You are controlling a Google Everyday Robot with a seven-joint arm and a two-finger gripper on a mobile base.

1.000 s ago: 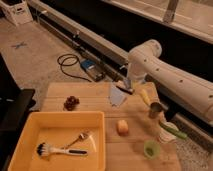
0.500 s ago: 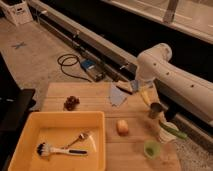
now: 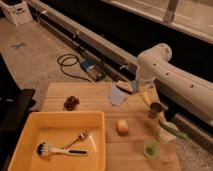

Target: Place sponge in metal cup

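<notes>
My gripper hangs from the white arm at the back of the wooden table, shut on nothing. It is well above the table, to the right of the flat pale-blue cloth. The dark steel metal cup stands upright on the table, to the right of the gripper and nearer the front. The gripper is to the left of the cup, not over it.
A yellow tub with a brush and a fork fills the front left. There is an orange-yellow block, a green cup, a white cup, a dark fruit cluster and a yellow object by the gripper.
The arm has swung to the right, carrying the gripper from near the cloth's right edge toward the metal cup. The cloth and the cups have stayed in place.
</notes>
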